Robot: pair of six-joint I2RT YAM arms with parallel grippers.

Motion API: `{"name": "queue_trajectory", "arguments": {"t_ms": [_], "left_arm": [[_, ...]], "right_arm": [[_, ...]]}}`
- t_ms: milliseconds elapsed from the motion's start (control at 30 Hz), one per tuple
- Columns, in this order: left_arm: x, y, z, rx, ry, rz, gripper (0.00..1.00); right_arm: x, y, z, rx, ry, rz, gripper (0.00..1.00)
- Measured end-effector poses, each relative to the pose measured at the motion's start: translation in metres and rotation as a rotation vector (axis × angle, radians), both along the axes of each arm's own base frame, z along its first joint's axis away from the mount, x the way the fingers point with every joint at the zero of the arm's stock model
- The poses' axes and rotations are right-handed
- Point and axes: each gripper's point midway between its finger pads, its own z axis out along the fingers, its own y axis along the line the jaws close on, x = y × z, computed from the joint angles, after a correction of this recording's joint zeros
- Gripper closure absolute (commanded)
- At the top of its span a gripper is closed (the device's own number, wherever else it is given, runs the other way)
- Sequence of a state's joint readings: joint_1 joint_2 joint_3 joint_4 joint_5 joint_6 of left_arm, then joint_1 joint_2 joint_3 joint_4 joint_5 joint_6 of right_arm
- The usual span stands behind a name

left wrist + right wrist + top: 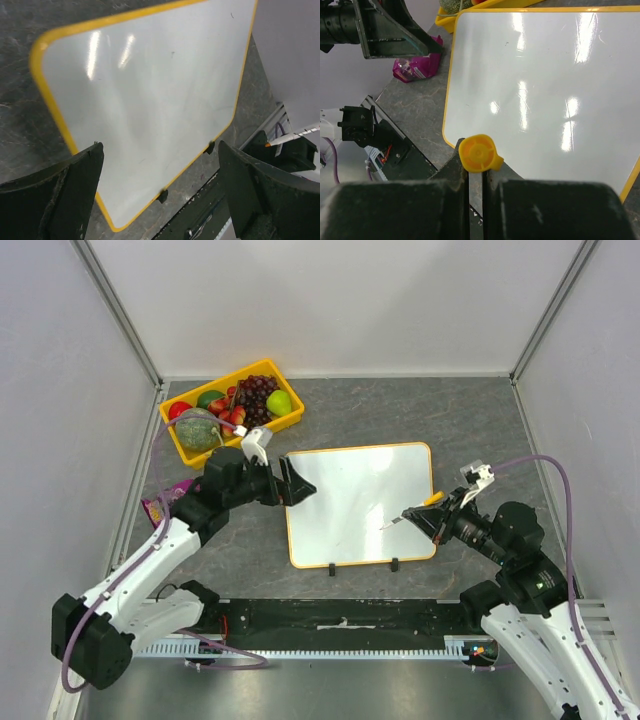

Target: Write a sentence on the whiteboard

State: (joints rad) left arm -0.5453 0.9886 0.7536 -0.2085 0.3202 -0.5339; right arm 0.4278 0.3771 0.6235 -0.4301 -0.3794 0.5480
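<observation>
White whiteboard (350, 505) between left gripper (292, 483), right gripper (441, 512) clamping marker (410, 515)

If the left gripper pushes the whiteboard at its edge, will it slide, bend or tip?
The whiteboard lies flat on the table, so it probably slides rather than tips. Its straight rim suggests it is stiff. Its glossy face, showing glare, is likely slippery to grip.

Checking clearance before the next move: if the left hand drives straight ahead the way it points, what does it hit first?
Likely the whiteboard: the open left hand points at its white face, near the rim. Nothing else shows between them; depth is unclear.
</observation>
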Motion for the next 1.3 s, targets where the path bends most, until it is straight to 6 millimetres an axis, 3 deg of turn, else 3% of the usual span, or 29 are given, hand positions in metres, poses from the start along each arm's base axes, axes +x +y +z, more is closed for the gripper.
{"name": "queue_trajectory", "arguments": {"t_ms": [167, 300, 700, 800, 1000, 1300], "left_arm": [[0.023, 0.031, 0.002, -0.017, 0.001, 0.077, 0.0], [0.034, 0.042, 0.002, -0.038, 0.013, 0.1, 0.0], [0.049, 0.031, -0.002, -0.076, 0.083, 0.031, 0.03], [0.047, 0.031, -0.016, -0.092, 0.081, 0.042, 0.04], [0.026, 0.044, -0.078, -0.055, 0.16, 0.092, 0.04], [0.037, 0.04, -0.067, -0.133, -0.055, 0.073, 0.05]], "right_arm": [[0.002, 0.002, -0.005, -0.011, 0.021, 0.008, 1.0], [0.005, 0.004, -0.01, -0.025, 0.039, 0.013, 1.0], [0.014, 0.011, -0.015, -0.031, 0.065, 0.031, 1.0], [0.017, 0.013, -0.012, -0.022, 0.056, 0.035, 1.0], [0.019, 0.018, -0.01, -0.014, 0.056, 0.052, 1.0], [0.024, 0.026, -0.006, 0.001, 0.042, 0.089, 1.0]]}}
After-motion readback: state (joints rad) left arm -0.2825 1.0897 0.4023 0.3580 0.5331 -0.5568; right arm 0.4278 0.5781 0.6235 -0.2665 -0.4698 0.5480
